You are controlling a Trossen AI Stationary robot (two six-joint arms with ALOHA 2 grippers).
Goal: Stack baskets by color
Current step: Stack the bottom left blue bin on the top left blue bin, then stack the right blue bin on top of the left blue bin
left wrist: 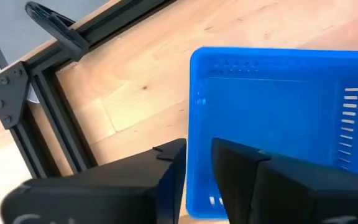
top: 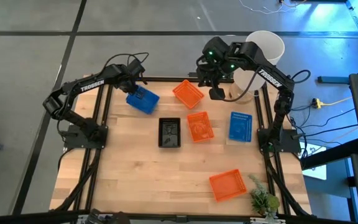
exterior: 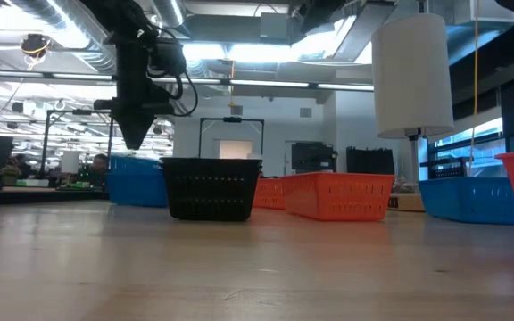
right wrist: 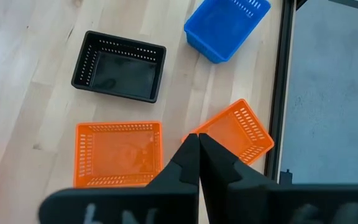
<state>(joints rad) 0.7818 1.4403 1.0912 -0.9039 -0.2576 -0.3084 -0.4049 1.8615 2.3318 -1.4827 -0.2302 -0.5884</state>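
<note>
A blue basket (top: 143, 99) rests flat on the table at the far left. My left gripper (left wrist: 199, 149) is over it, open, pointing steeply down, one finger on each side of a side wall. My right gripper (top: 216, 93) hangs shut and holding nothing, high above an orange basket (right wrist: 232, 134) at the far edge. A second orange basket (top: 199, 126) and a black basket (top: 169, 132) lie mid-table. Another blue basket (top: 240, 126) lies to the right, and a third orange one (top: 227, 185) sits near the front. My left gripper straddles the blue basket's side wall (left wrist: 196, 124) near a corner, one finger (left wrist: 169, 174) outside and the other (left wrist: 241, 168) inside, coming from above. I cannot tell whether the fingers touch the wall. The basket sits flat on the table.
A tall white cylinder (top: 265, 46) stands at the far right corner. A small green plant (top: 263, 200) is at the near right corner. Black frame rails (left wrist: 48, 118) run along the table's edges. Bare wood lies at the near left.
</note>
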